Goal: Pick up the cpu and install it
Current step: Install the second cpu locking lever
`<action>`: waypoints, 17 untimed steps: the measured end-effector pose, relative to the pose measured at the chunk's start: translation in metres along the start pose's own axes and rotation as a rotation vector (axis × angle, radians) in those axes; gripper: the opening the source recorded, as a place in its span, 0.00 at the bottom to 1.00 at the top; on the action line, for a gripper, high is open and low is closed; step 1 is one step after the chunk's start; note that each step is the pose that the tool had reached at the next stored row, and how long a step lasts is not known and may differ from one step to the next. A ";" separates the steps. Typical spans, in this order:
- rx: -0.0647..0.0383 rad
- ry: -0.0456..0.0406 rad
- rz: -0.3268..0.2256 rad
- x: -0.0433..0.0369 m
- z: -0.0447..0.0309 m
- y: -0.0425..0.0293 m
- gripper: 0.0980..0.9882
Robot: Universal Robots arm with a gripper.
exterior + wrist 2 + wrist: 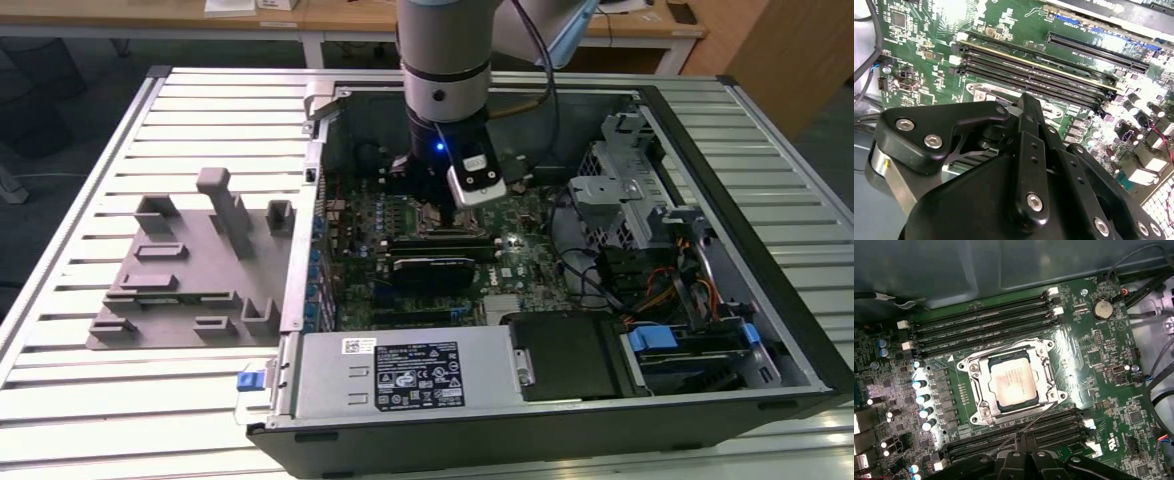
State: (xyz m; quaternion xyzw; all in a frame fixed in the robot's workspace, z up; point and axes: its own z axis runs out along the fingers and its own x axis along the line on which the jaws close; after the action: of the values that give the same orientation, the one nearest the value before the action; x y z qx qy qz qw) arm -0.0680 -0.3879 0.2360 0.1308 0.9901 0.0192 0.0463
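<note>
While hand point(1021, 440) hovers just above, cpu point(1013, 381) sits in mobo socket point(1046, 351).

One cpu point(1013, 379), one socket frame point(979, 390), one grey fixture point(187, 270), one computer case point(787, 330)

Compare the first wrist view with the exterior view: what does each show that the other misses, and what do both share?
The first wrist view shows the cpu lying flat in the motherboard socket, framed by its metal bracket, with memory slots on either side. The exterior view shows the whole open computer case on a slatted table, the grey slotted holder block at that view's left, and the arm reaching down into the case. Both show the green motherboard.
</note>
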 end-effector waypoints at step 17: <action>-0.012 0.0042 -0.016 0.0113 0.0120 -0.0045 0.01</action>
State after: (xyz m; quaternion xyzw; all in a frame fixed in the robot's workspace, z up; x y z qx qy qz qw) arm -0.0789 -0.3890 0.2228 0.1227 0.9911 0.0252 0.0451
